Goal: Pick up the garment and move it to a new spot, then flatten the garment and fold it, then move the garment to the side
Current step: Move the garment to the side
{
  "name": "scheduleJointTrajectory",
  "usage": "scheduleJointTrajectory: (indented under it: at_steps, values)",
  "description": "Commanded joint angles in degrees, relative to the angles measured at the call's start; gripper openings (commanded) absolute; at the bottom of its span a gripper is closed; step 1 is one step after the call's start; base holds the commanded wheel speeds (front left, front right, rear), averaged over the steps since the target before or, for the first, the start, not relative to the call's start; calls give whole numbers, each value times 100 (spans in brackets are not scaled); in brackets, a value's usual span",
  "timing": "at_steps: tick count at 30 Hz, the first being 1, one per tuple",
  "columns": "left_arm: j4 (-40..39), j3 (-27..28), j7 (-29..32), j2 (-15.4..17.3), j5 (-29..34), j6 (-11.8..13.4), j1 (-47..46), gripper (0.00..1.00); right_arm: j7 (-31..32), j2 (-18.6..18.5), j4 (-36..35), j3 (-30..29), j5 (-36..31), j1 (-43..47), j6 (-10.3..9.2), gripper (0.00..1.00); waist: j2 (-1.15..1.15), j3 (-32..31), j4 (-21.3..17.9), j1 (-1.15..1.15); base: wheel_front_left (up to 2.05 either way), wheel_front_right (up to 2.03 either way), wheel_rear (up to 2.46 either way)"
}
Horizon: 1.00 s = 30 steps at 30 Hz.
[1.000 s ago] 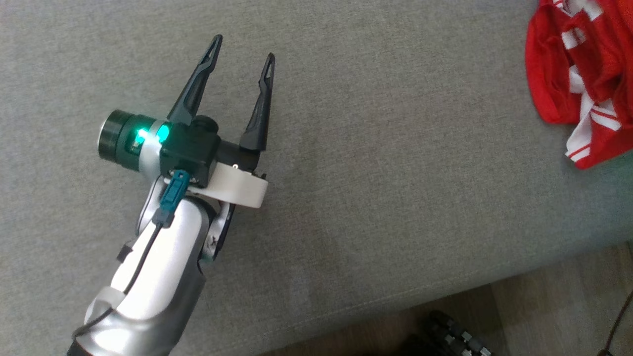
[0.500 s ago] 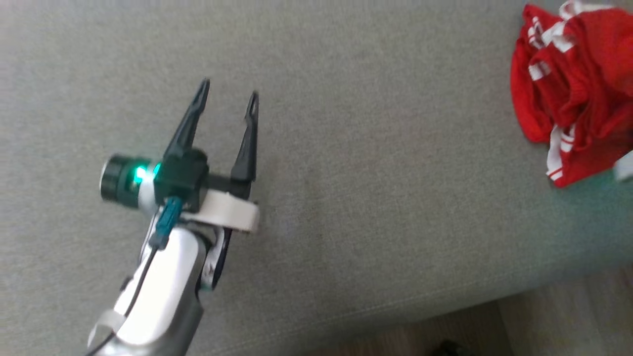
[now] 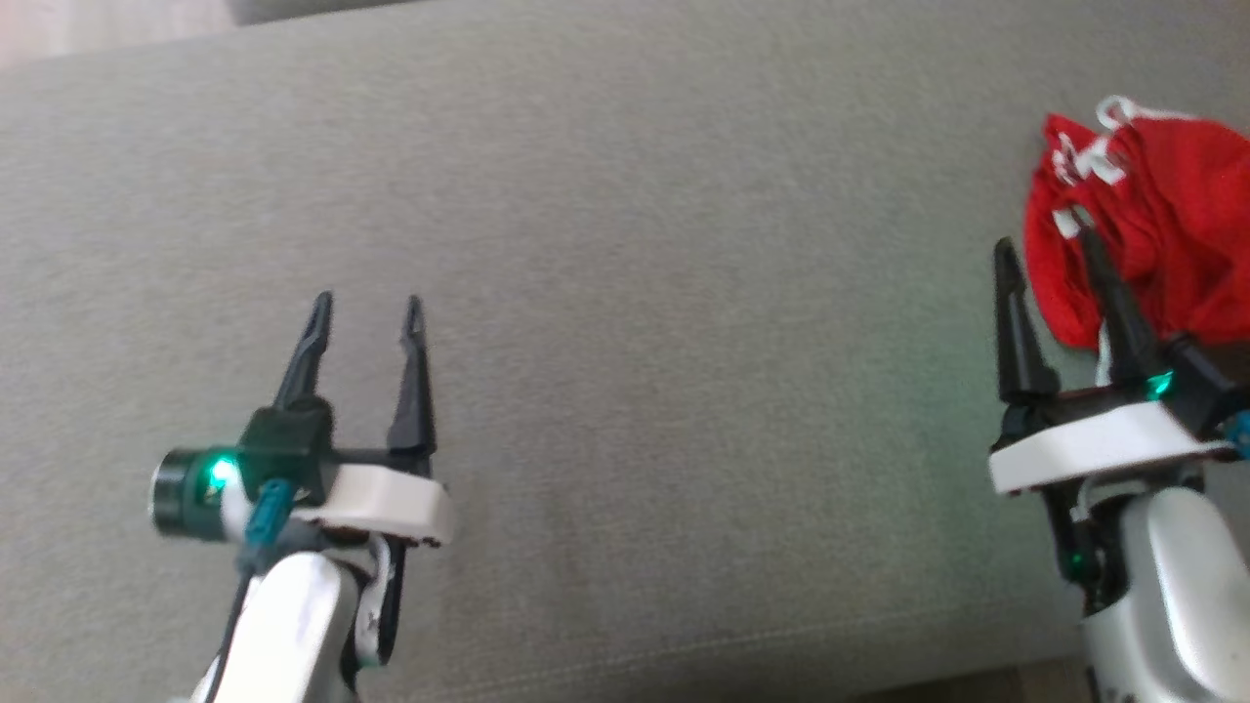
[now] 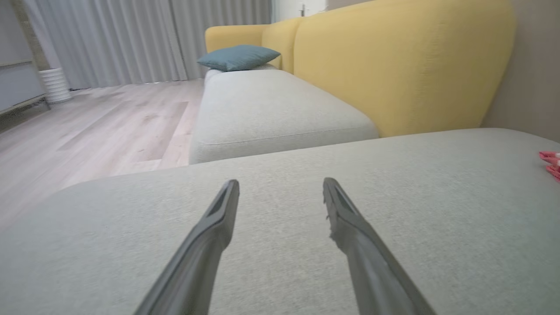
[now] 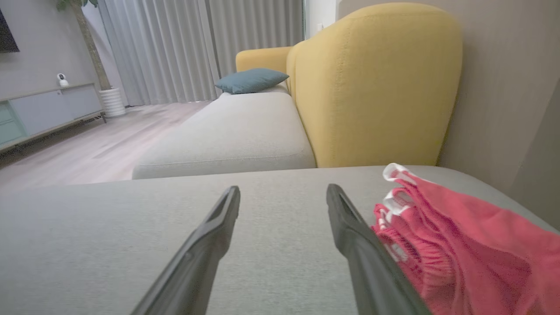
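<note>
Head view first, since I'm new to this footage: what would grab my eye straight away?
The bright red garment, crumpled at the far right of the grey cushion, stands out most. Next come the two open end effectors: the right end effector beside the garment, the left end effector over bare cushion at lower left. In the wrist views, a yellow backrest rises behind.
</note>
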Motion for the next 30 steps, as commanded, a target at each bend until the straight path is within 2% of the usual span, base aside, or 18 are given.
scheduleJointTrajectory:
  at_steps: [1,10,20,30]
  values:
    - [-235,280,-61,129,-67,65,-59,100,48,63,-330,109,-15,31,19,100,0,-185,213,0,0,0,0]
    - [-211,408,-65,310,-155,113,387,100,310,406,-865,92,-66,661,19,100,0,-625,475,0,0,0,0]
    - [-154,332,100,426,-271,86,821,100,595,528,-1210,92,-138,1319,19,100,0,-1149,468,0,0,0,0]
    - [-249,260,181,505,-288,109,1060,100,750,574,-1342,96,-161,1532,19,100,0,-1313,497,0,0,0,0]
